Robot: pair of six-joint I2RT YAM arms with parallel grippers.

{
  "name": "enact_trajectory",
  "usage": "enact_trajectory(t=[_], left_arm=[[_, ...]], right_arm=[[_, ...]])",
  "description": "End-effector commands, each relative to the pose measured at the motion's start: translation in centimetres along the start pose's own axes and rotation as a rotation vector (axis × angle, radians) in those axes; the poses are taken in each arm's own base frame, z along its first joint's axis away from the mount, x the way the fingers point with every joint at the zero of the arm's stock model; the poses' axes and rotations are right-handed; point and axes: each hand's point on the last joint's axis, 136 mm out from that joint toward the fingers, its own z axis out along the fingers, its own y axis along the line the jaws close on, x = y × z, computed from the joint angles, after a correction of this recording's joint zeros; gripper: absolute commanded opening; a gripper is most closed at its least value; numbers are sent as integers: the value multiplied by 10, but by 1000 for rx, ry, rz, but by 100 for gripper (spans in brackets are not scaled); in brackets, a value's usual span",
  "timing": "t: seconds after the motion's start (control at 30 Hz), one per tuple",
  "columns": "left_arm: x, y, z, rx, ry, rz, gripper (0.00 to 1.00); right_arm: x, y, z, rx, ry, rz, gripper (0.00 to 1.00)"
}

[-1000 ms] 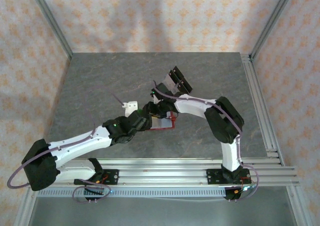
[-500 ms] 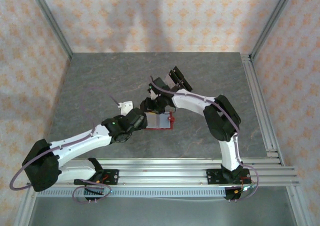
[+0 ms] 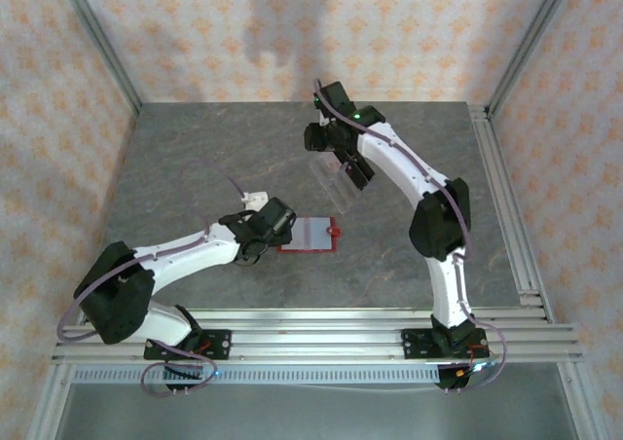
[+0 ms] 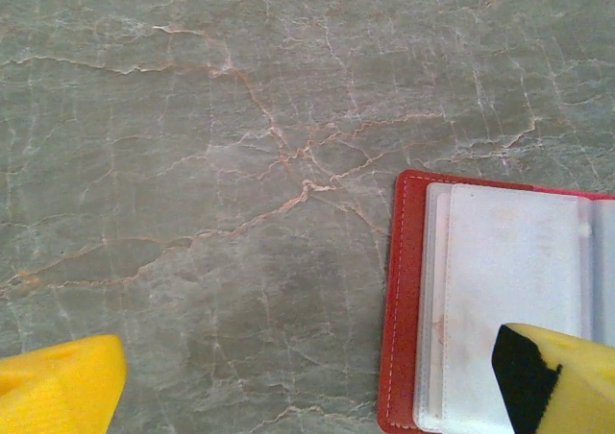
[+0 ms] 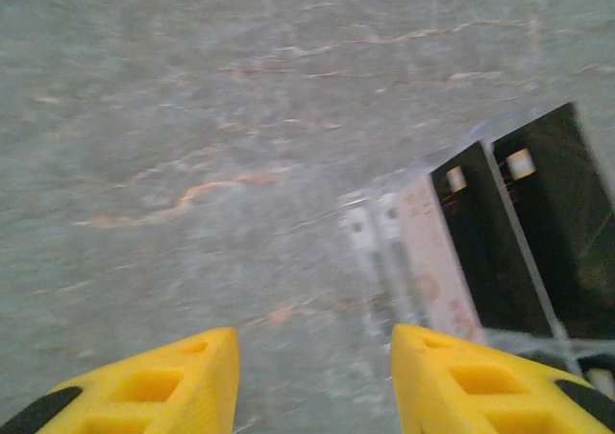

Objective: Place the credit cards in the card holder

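Change: my R gripper [image 5: 312, 381] swung from the open card holder [image 3: 310, 234] mid-table far to the clear stand [image 5: 384, 232], fingers part-spread, empty, prob for the next card [image 5: 432, 252]; L gripper [image 4: 307, 386] spread wide at holder's left edge.

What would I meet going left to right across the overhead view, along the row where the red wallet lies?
First the left gripper, open → red card holder, lying open on the table → right arm → metal rail along the table's right edge.
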Motion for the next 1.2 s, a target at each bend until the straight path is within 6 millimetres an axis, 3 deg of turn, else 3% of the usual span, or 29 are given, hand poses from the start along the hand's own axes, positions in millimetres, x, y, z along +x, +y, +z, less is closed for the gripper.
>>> enact_trajectory(t=[0.0,0.23,0.63,1.17], left_arm=[[-3,-3,2,-6,17,16,100],[-2,-5,7,-9,33,21,100],[-2,-5,10,-12,43,27,100],[-2,-4,11,-21,41,29,100]], right_arm=[[16,-39,15,231,87,-149,42],[14,-53,39,320,110,-210,35],[28,-60,69,332,166,-223,34],[37,-53,76,283,201,-218,13]])
